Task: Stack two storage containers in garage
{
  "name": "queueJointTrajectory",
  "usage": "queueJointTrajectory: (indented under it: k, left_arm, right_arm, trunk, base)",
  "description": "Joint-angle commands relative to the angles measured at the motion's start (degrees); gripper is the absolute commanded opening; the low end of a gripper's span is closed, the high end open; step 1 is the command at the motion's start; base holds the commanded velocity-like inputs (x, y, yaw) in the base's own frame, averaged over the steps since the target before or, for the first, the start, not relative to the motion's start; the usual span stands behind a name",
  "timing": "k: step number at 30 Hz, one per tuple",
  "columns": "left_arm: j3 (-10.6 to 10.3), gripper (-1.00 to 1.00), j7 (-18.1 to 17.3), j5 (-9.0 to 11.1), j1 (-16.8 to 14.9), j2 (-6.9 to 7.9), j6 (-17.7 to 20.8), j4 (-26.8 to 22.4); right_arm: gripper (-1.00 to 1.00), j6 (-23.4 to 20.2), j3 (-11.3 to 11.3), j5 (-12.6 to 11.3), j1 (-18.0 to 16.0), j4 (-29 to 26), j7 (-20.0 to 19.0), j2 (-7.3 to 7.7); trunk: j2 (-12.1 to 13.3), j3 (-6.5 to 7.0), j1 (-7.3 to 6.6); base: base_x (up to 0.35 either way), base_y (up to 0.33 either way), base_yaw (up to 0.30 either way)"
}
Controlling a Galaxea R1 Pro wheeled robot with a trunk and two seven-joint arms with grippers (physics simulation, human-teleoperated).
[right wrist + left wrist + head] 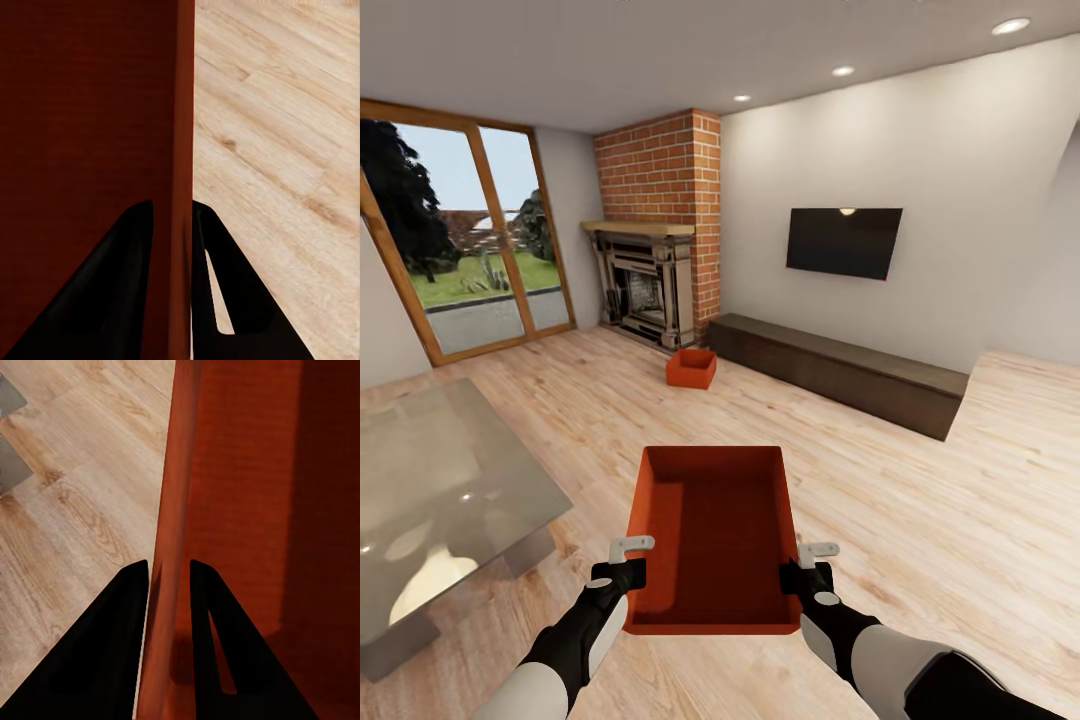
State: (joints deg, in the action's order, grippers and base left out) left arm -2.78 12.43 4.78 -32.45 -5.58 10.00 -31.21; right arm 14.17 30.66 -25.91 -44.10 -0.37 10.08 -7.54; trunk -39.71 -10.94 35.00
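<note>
Two arms are seen with pale grey upper sleeves, glossy black forearm segments and black wrists, each ended by a small light-grey bracket above the left gripper (628, 572) and right gripper (801, 572), whose fingers (112, 645) are rendered as flat, matte black, tapered wedges.

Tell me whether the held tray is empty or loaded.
Empty. The storage container held between the left gripper and right gripper shows only its bare orange-red bottom.
</note>
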Motion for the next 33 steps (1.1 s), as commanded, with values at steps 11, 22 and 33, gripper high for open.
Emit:
queueJointTrajectory:
  k: [11, 22, 33]
  left_arm:
    - [0.67, -1.0, 1.37, -1.12, -0.07, -0.03, 0.46, -0.43]
    - [0.67, -1.0, 1.37, -1.13, -0.07, -0.04, 0.46, -0.41]
    - [0.67, -1.0, 1.37, -1.1, -0.07, -0.04, 0.46, -0.43]
  right_arm:
    - [-1.0, 0.34, -1.37, -1.34, -0.02, 0.19, 0.29, -0.02]
    - [-1.0, 0.35, -1.34, -1.34, -0.02, 0.19, 0.29, -0.02]
    - [-1.0, 0.35, -1.32, -1.34, -0.02, 0.19, 0.29, -0.02]
  trunk:
    - [0.74, 1.13, -0.43]
    - [0.74, 2.11, -0.43]
    - [0.74, 3.09, -0.43]
  base:
    - [0.0, 0.0, 0.0]
    - [0.0, 0.0, 0.034]
    - [0.0, 0.0, 0.061]
